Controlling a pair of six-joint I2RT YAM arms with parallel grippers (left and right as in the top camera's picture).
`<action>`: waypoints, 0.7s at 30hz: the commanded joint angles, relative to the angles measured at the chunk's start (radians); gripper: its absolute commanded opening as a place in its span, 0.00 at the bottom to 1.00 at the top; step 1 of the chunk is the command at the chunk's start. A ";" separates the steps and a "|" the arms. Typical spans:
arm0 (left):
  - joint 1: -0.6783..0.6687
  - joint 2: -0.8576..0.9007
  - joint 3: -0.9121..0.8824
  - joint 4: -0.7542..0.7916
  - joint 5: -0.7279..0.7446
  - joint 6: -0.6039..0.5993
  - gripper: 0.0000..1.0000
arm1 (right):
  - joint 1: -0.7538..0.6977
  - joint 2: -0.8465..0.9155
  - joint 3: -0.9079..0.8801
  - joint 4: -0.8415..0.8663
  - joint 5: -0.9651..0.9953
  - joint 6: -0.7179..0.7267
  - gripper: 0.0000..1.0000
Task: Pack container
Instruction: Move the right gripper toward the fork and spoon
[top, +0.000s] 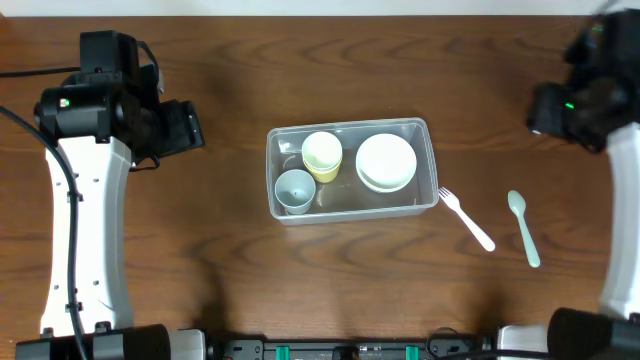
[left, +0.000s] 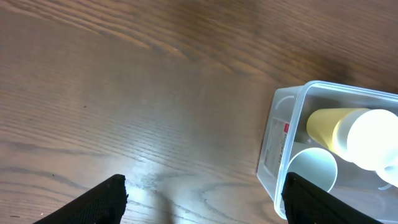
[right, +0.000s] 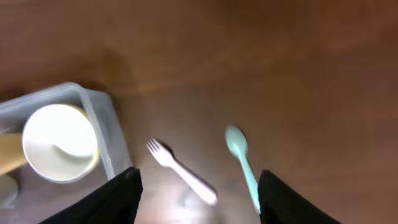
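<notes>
On my overhead feed the right arm is a dark smear in the far corner, partly cut off by the frame edge, and I cannot make out its fingers there. The right wrist feed is blurred too, but it shows enough: the right gripper (right: 199, 190) has its two black fingers spread wide with nothing between them except the table below, where a white fork (right: 180, 171) and a pale green spoon (right: 242, 158) lie side by side and apart.

The left gripper (left: 205, 199) shows only its two fingertips at the bottom corners of the left wrist feed. They are wide apart and hold nothing.

The container (top: 350, 125) sits at the middle of the wooden table (top: 230, 250), between the arms and well apart from both grippers. It holds a yellow cup (top: 322, 155), a pale cup (top: 294, 190) and stacked white bowls (top: 386, 161).

From the left wrist only its near end shows, beyond the right-hand fingertip in that view, and the rest runs out of frame. The bowls there are washed out by glare. From the right wrist just one corner shows, off to the left of the fingers.
</notes>
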 joint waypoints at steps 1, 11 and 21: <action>0.003 0.001 -0.010 -0.006 -0.001 -0.008 0.80 | -0.028 -0.048 -0.005 -0.049 -0.063 -0.019 0.61; 0.003 0.001 -0.010 -0.018 -0.001 -0.008 0.80 | 0.023 -0.429 -0.400 -0.108 -0.174 -0.090 0.63; 0.003 0.001 -0.010 -0.016 -0.001 -0.008 0.81 | 0.027 -0.780 -0.748 -0.032 -0.378 -0.128 0.99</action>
